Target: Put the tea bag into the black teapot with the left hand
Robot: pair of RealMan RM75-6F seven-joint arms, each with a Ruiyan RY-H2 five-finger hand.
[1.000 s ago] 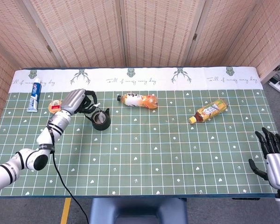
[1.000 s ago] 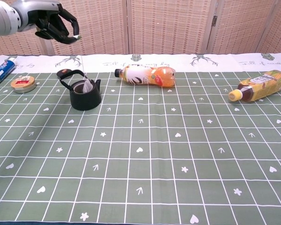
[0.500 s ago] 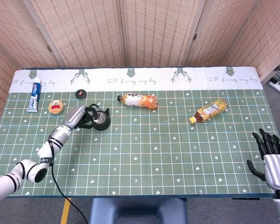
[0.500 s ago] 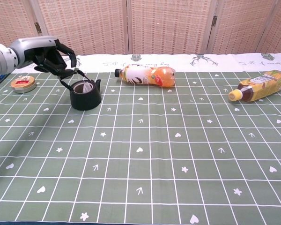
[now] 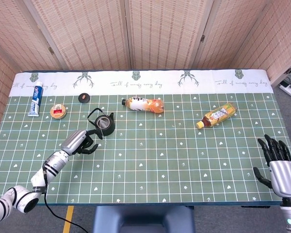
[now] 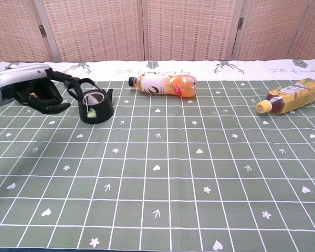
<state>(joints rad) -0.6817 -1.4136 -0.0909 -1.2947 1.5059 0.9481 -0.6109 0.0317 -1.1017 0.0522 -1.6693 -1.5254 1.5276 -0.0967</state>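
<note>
at the left of the chest view the left hand (image 6: 39,94) hangs low over the table just beside the black teapot (image 6: 96,106), its fingers loosely curled and parted with nothing between them, and in the head view it sits below and to the left of the pot, apart from it. the tea bag (image 6: 94,97) shows pale inside the mouth of the pot, with its string draped over the front wall and a small yellowish tag lying against the black side, so the drop itself looks done; what seems left is for the arm to clear away, and the tag hanging outside may or may not count as finished. around the pot, in the upper left of the head view, a toothpaste tube (image 5: 36,98) lies at the far edge, a small round tin (image 5: 58,111) beside it, and a black lid (image 5: 84,97) a little further right, off the pot. toward the middle an orange bottle (image 5: 144,104) lies on its side, and further right a yellow bottle (image 5: 217,115) lies tilted. none of these stands near the hand's way out. at the lower right edge of the head view the right hand (image 5: 279,162) is held off the table, fingers spread and empty.
</note>
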